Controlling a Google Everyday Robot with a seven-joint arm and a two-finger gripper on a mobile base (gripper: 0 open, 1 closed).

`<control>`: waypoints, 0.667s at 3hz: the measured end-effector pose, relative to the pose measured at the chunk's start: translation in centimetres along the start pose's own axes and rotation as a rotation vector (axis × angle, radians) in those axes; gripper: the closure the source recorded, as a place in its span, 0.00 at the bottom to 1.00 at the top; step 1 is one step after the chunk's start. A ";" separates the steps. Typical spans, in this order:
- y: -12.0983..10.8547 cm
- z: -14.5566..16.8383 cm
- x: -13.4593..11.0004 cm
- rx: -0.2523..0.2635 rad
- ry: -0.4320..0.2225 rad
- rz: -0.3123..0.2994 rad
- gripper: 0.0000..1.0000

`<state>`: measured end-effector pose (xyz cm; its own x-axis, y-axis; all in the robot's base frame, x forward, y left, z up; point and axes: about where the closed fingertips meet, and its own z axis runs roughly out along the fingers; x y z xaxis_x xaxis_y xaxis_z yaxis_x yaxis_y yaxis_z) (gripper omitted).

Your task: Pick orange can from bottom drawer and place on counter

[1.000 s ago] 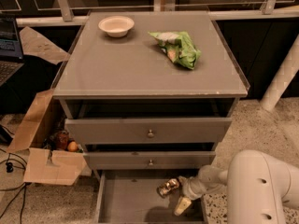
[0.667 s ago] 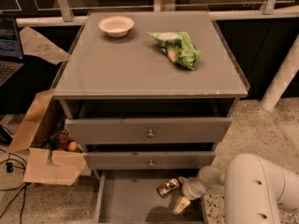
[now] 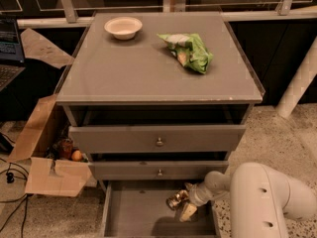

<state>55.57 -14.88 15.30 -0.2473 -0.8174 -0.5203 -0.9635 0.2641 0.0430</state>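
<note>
The orange can [image 3: 175,201], shiny golden with a silvery end, lies tilted in the right part of the open bottom drawer [image 3: 133,217]. My gripper [image 3: 185,205] reaches into the drawer from the right, right at the can's right side and touching or nearly touching it. My pale arm [image 3: 262,197] fills the lower right corner. The grey counter [image 3: 124,68] is the top of the cabinet, above the drawers.
On the counter stand a white bowl [image 3: 123,27] at the back left and a green snack bag [image 3: 189,51] at the back right. Two drawer fronts with knobs [image 3: 159,142] overhang the bottom drawer. An open cardboard box [image 3: 47,157] holding a small orange fruit sits left of the cabinet.
My arm and gripper have shifted slightly left, closer against the can. The can stays in the same part of the drawer.
</note>
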 end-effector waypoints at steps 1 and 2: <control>0.1 0.0 0.0 0.000 -0.003 0.001 0.00; 0.3 0.7 -0.2 -0.017 -0.013 -0.007 0.00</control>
<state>55.43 -14.26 14.84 -0.2395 -0.8125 -0.5315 -0.9668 0.2496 0.0541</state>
